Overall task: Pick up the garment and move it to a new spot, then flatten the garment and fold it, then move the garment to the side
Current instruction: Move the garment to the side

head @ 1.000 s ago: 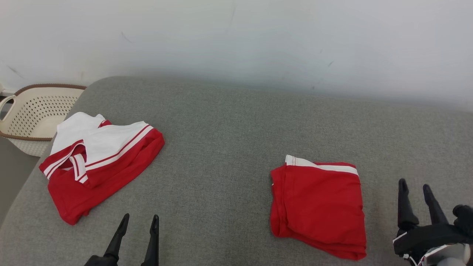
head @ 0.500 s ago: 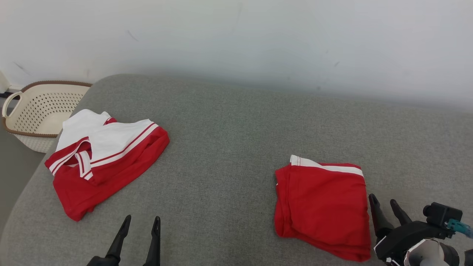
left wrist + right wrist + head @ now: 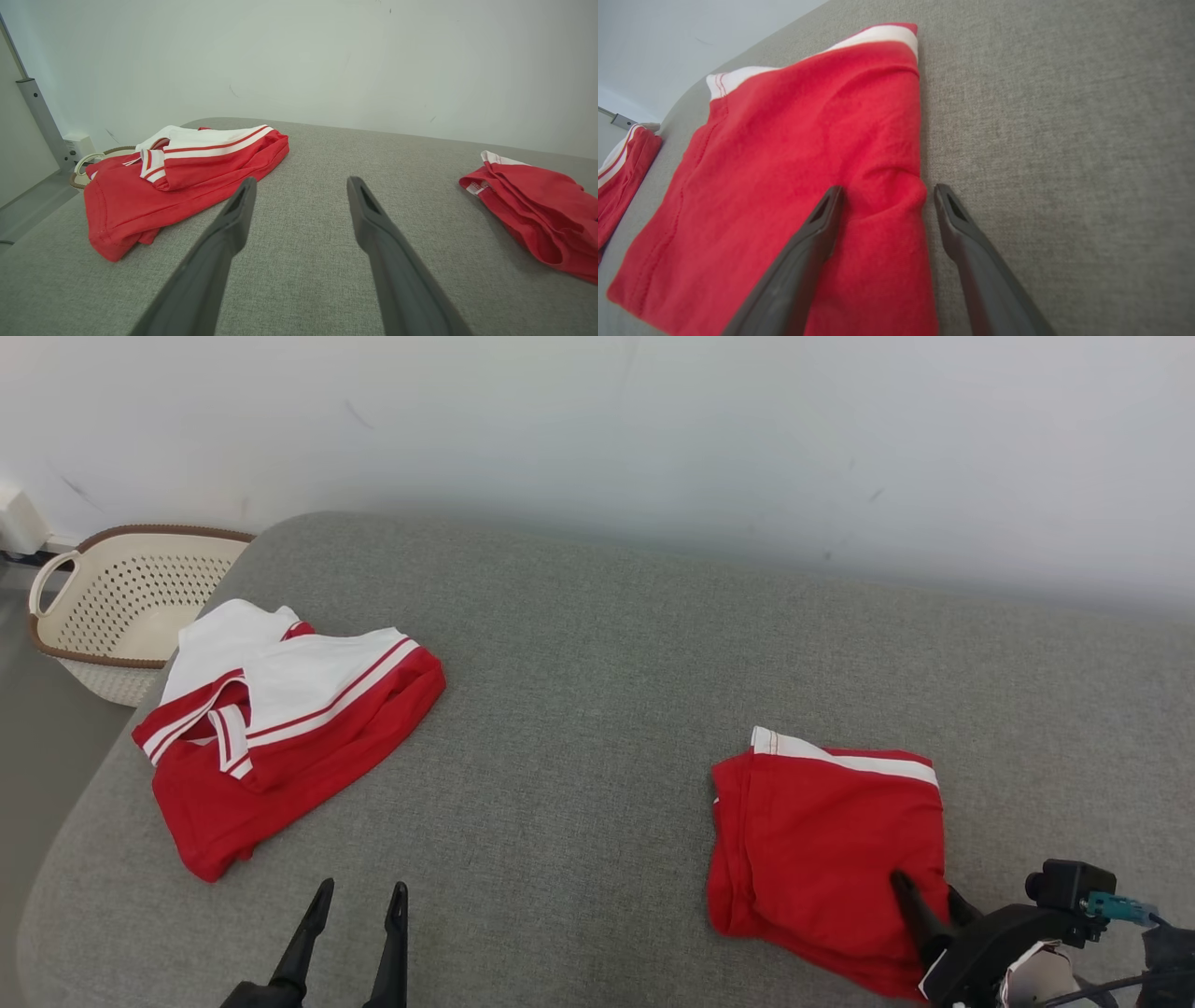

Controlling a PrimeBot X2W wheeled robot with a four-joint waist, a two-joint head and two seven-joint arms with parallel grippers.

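Almost on the cloth: wide jaws astride the folded garment's edge

Found the folded red garment (image 3: 826,845) lying flat on the grey padded surface (image 3: 597,644), right of centre and toward the near side, with a white band along its far edge. Judged it light, soft and limp: thin knit in several layers, apt to sag, slip layer over layer and come unfolded if lifted by one ply or one corner. Judged the best hold to be low on the thick near-right edge, pinching every layer together, or else a drag along the surface to keep the fold intact. Saw the right gripper (image 3: 888,189) down at that very edge, jaws wide apart and holding nothing, with one finger over red cloth, the other over bare grey fabric just beside it, and a small raised wrinkle between them. Could not tell whether the fingertips touched the cloth. Saw the left gripper (image 3: 362,889) well apart from the folded garment, at the near edge left of centre, jaws likewise wide and empty, pointing across bare surface. Farther left, noted a second red-and-white garment (image 3: 280,737) lying crumpled near the surface's left end. Beyond it, noted a cream perforated basket (image 3: 112,607) off the edge, by the pale wall (image 3: 597,420).
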